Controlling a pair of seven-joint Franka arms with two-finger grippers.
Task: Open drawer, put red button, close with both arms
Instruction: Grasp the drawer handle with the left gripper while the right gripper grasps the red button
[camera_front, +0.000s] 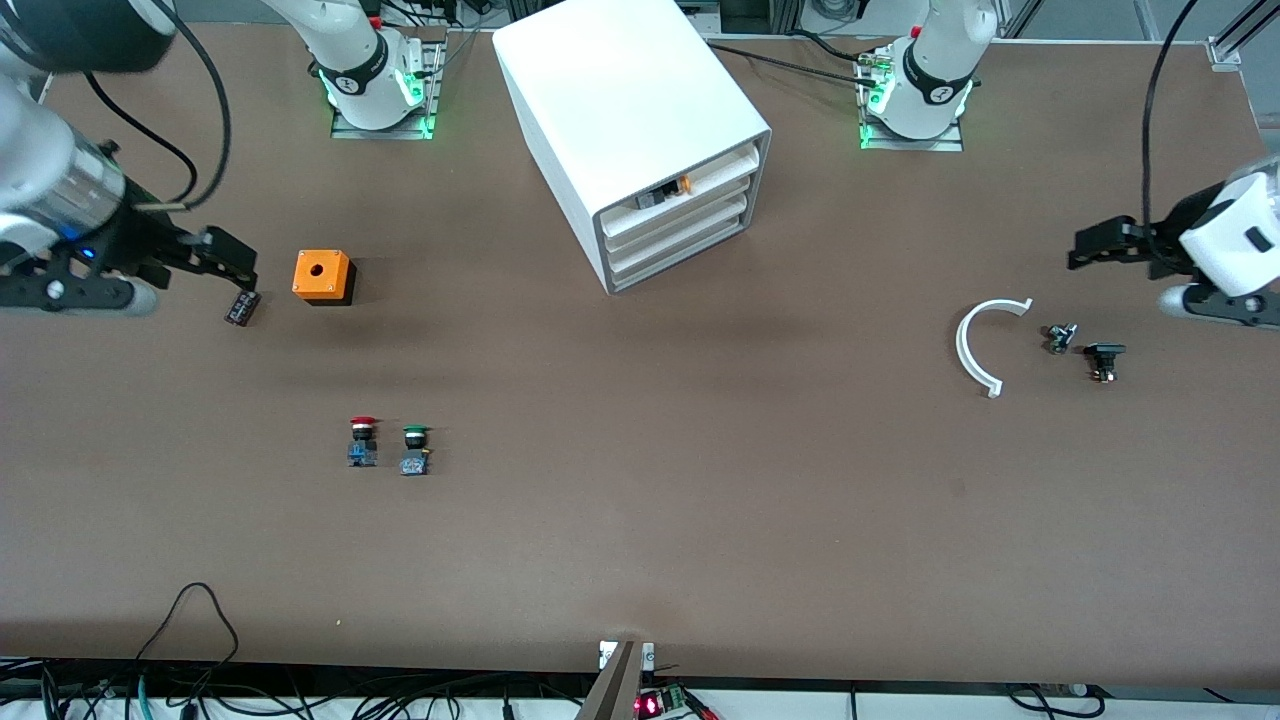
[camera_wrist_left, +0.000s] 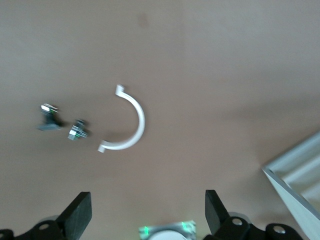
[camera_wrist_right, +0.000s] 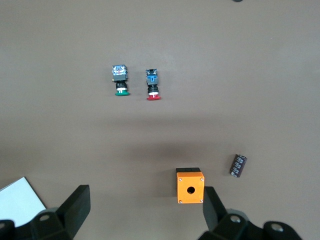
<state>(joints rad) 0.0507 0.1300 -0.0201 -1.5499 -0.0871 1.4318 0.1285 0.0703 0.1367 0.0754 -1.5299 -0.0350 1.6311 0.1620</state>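
The white cabinet (camera_front: 640, 120) stands between the arm bases. Its second-tier drawer (camera_front: 680, 208) is shut. The red button (camera_front: 363, 440) stands on the table toward the right arm's end, right beside its green-capped twin (camera_front: 415, 450). Both also show in the right wrist view, the red button (camera_wrist_right: 152, 85) and the twin (camera_wrist_right: 120, 80). My right gripper (camera_front: 225, 262) is open and empty over the table beside the orange box; its wrist view shows it (camera_wrist_right: 145, 207) wide open. My left gripper (camera_front: 1100, 245) is open and empty over the left arm's end, also open in its wrist view (camera_wrist_left: 147, 212).
An orange box (camera_front: 322, 277) with a round hole and a small dark capacitor (camera_front: 242, 307) lie under the right gripper. A white curved strip (camera_front: 975, 345) and two small black parts (camera_front: 1060, 337) (camera_front: 1103, 360) lie near the left gripper. The top tier holds an orange-black part (camera_front: 665, 192).
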